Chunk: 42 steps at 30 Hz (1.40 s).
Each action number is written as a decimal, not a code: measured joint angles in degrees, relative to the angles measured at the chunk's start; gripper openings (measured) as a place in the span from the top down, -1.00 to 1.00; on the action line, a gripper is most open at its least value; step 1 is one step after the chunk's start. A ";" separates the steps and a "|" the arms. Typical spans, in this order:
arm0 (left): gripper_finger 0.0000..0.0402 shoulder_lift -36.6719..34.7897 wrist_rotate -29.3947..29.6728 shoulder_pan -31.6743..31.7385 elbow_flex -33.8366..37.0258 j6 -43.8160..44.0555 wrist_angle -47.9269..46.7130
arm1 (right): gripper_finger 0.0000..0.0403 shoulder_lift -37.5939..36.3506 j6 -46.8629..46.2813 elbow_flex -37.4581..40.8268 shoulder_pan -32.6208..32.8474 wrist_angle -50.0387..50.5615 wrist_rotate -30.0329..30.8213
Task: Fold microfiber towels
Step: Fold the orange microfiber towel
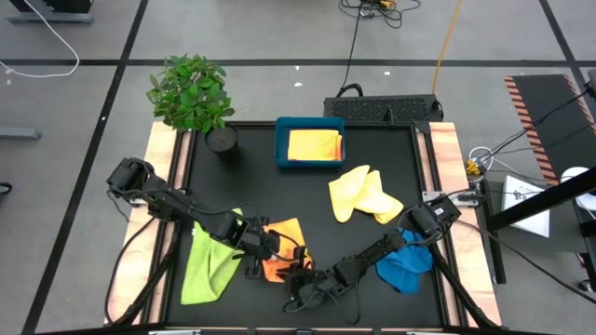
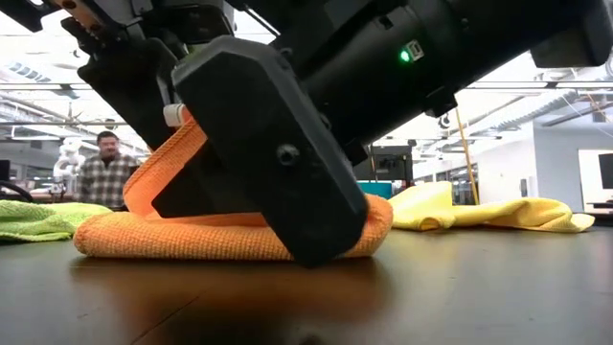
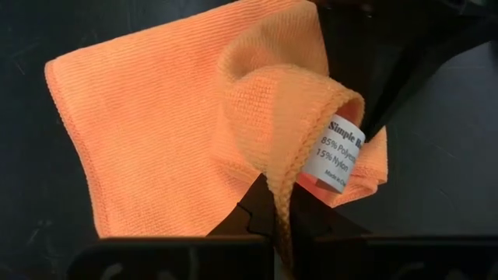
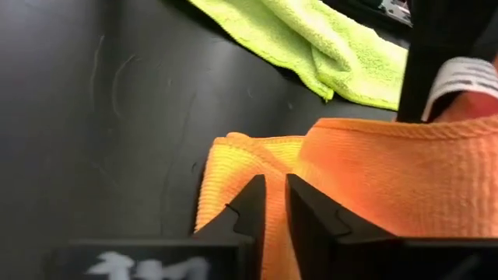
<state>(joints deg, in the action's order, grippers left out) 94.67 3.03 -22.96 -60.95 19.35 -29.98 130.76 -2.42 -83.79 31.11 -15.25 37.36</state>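
Observation:
The orange towel (image 1: 285,238) lies near the table's front edge, between both grippers. My left gripper (image 3: 274,222) comes from the left and is shut on a raised part of it; the white label (image 3: 340,152) shows there. My right gripper (image 4: 275,194) reaches in low from the right and is shut on the towel's low edge. In the low view one part of the towel (image 2: 158,168) rises to the left gripper while its folded bulk (image 2: 192,235) rests on the table. My left gripper pinches the orange towel's hemmed edge (image 3: 282,190), beside the labelled corner, between its two fingers. The fingers slant down from the table's left. That edge stands lifted while the rest of the cloth lies on the table. My right gripper pinches the towel's folded edge (image 4: 222,183) between its two fingers, close to the table top. The fingers come nearly level from the table's near right. The cloth there lies on the table; how many layers are caught I cannot tell.
A lime green towel (image 1: 209,262) lies left of the orange one, and a blue towel (image 1: 406,265) lies under the right arm. A pale yellow towel (image 1: 363,195) is at mid-table. A teal tray (image 1: 282,149) holds a golden yellow towel (image 1: 314,145). A potted plant (image 1: 194,93) stands far left. A person (image 2: 103,172) is behind the table.

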 joint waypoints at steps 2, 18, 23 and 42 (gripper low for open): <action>0.97 0.00 0.00 0.05 0.01 0.02 -0.01 | 0.65 0.00 0.12 0.00 0.02 0.41 -0.04; 0.97 0.00 0.00 0.00 0.01 -0.02 0.00 | 0.52 -0.02 -7.33 0.00 -1.95 6.58 3.39; 0.97 0.00 0.00 0.00 0.00 -0.04 -0.09 | 0.93 -0.02 -6.25 0.00 -1.56 6.50 3.23; 0.97 -4.11 5.71 -16.00 0.00 12.32 -7.80 | 1.00 -9.03 -4.03 0.00 5.60 6.33 4.91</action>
<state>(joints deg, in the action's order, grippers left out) 90.57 8.74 -38.96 -60.95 31.68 -37.78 121.73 -6.45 -83.79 36.71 -8.92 42.28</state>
